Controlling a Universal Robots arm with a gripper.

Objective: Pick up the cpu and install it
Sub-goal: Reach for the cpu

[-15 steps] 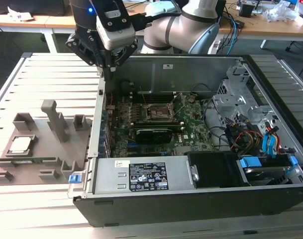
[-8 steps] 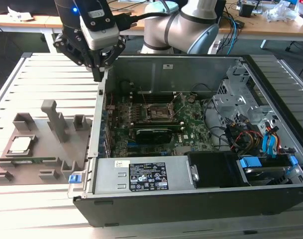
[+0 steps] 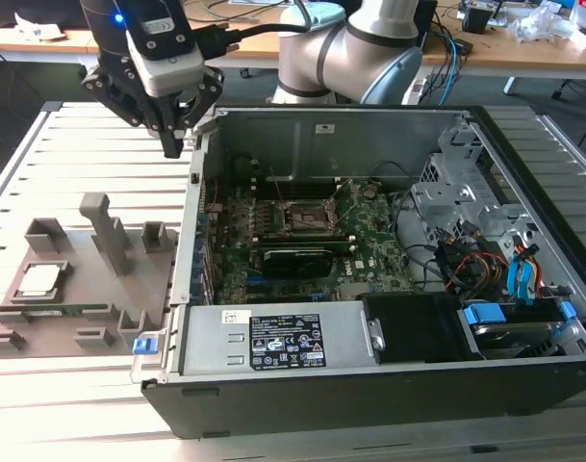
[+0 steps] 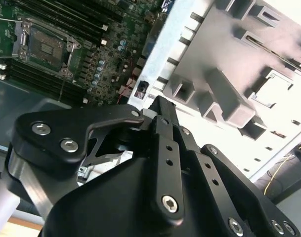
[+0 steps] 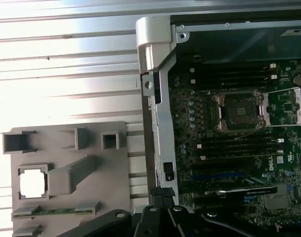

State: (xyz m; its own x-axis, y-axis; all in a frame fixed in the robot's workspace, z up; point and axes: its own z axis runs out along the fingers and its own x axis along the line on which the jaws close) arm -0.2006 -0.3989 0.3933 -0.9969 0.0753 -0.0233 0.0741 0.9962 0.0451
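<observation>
The cpu [image 3: 39,280] is a small silvery square lying flat in a recess of the grey holder plate [image 3: 81,289], at the exterior view's left, beside the open computer case. In the first wrist view the cpu [image 5: 32,183] shows as a bright square. My gripper [image 3: 172,144] hangs above the slatted table by the case's far left corner, well apart from the cpu. Its fingers are shut together with nothing between them, as seen in the second wrist view [image 4: 159,104]. The dark socket [image 3: 302,217] with its metal frame lies open on the motherboard [image 5: 237,112].
The case wall [image 3: 191,221] stands between the holder plate and the motherboard. A green memory stick [image 3: 66,310] lies in a slot of the plate, and grey upright blocks [image 3: 105,231] rise from it. Cables and drive bays [image 3: 485,250] crowd the case's right side.
</observation>
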